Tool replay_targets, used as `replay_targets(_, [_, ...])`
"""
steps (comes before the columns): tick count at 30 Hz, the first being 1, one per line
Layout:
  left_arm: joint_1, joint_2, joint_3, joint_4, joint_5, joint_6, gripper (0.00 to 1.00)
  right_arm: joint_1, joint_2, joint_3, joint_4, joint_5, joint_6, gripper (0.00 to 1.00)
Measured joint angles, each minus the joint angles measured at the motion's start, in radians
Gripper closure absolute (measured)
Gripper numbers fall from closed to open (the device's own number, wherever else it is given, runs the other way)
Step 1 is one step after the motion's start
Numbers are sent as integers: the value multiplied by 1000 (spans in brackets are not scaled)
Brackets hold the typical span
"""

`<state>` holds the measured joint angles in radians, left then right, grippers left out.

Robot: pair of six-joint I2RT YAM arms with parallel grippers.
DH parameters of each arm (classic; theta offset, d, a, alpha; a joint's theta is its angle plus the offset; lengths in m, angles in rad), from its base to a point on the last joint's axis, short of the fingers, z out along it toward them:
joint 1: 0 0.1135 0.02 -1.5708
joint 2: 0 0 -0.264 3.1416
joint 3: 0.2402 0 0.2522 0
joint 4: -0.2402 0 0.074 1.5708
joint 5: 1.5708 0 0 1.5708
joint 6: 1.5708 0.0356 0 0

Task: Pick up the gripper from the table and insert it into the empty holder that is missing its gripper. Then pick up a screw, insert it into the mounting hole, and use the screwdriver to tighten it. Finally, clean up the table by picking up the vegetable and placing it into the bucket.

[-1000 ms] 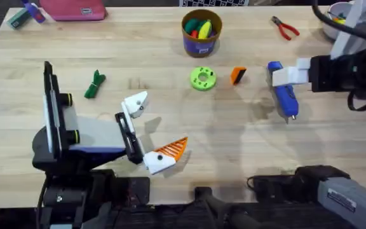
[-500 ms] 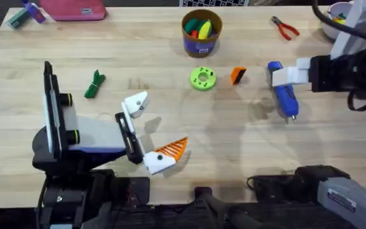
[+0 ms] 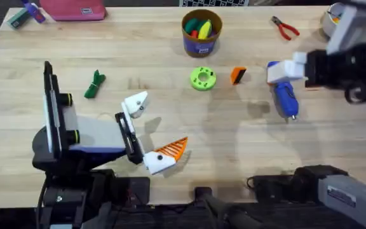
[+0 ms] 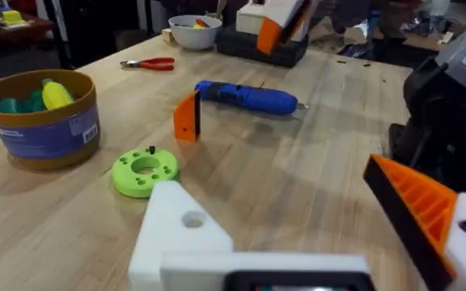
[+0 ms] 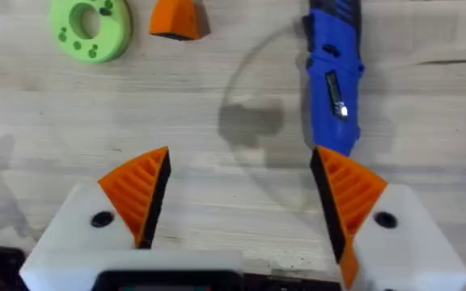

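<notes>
The loose orange gripper (image 3: 237, 75) (image 4: 188, 117) (image 5: 176, 18) lies on the table between a green disc (image 3: 203, 78) and the blue screwdriver (image 3: 284, 95) (image 5: 332, 73). My right gripper (image 3: 283, 71) (image 5: 241, 190) hovers open above the screwdriver, holding nothing. My left gripper (image 3: 161, 124) (image 4: 273, 194) rests open near the front edge. One of its fingers is the empty holder (image 3: 135, 104) (image 4: 180, 230); the other carries an orange tip. The dark green vegetable (image 3: 94, 84) lies at the left. The bucket (image 3: 201, 32) (image 4: 43, 121) stands at the back centre.
A small dark screw (image 4: 151, 150) stands on the green disc (image 4: 144, 171). Red-handled pliers (image 3: 285, 27) and a white bowl (image 4: 194, 31) sit at the back right. A pink case (image 3: 75, 9) lies at the back left. Bare wood lies between the two arms.
My right arm has shifted slightly toward the table's far side, its gripper still open over the screwdriver. The left arm and all objects stay put.
</notes>
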<state>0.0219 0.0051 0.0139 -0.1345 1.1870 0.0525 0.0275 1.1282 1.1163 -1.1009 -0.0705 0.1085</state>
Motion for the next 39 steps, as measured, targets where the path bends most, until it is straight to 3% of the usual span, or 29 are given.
replay_targets(12, [0, 0, 0, 0, 3, 0, 13, 206, 398, 293, -20, 26, 14, 7])
replay_targets(19, [0, 0, 0, 0, 3, 0, 15, 248, 593, 329, 38, 118, 57, 14])
replay_targets(27, [0, 0, 0, 0, 3, 0, 13, 266, 700, 330, 126, 157, 80, 106])
replay_targets(35, [0, 0, 0, 0, 3, 0, 14, 266, 728, 330, 125, 160, 96, 356])
replay_targets(39, [0, 0, 0, 0, 3, 0, 16, 266, 728, 330, 125, 160, 98, 531])
